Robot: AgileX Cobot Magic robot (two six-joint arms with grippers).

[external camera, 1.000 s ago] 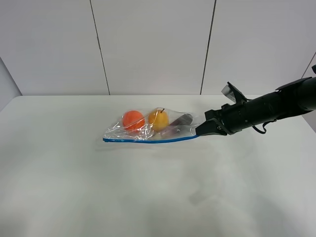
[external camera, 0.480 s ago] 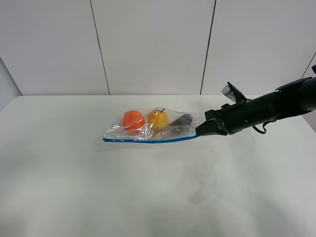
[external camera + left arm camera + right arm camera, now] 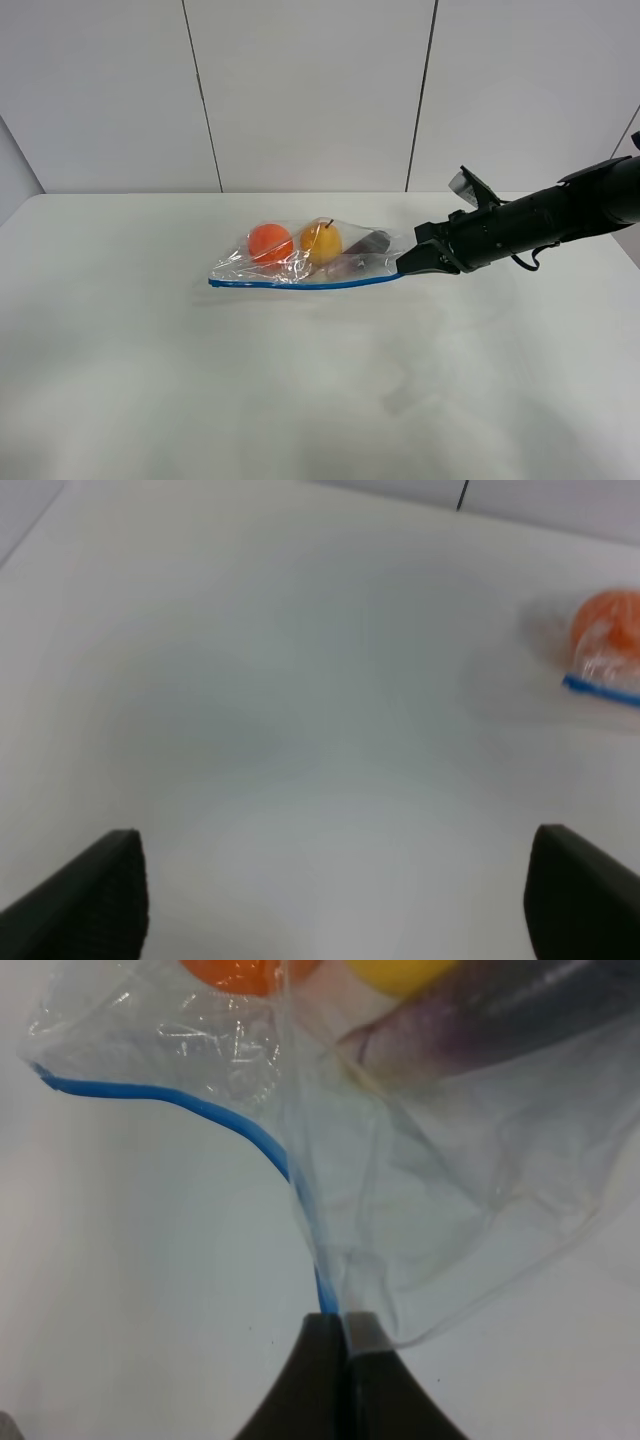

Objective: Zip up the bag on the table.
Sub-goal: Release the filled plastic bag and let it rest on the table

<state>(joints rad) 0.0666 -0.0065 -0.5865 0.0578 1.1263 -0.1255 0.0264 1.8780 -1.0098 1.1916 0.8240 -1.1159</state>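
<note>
At the near edge of the bag (image 3: 300, 258), mid-bench (image 3: 300, 400), the right end effector (image 3: 340, 1345) is clamped on the right end of the blue zipper strip (image 3: 200, 1110). Slide the pinch straight along the strip, pressure even. Farther left, the left end effector (image 3: 335, 900) stands wide open, empty; use it to pin the bag.

In the left wrist view, the bag (image 3: 606, 652) blurred, edge-cropped, perhaps one corner only.

A pale panelled wall (image 3: 310, 90) with two dark seams (image 3: 202, 95) stands behind, perhaps greyer at far left
</note>
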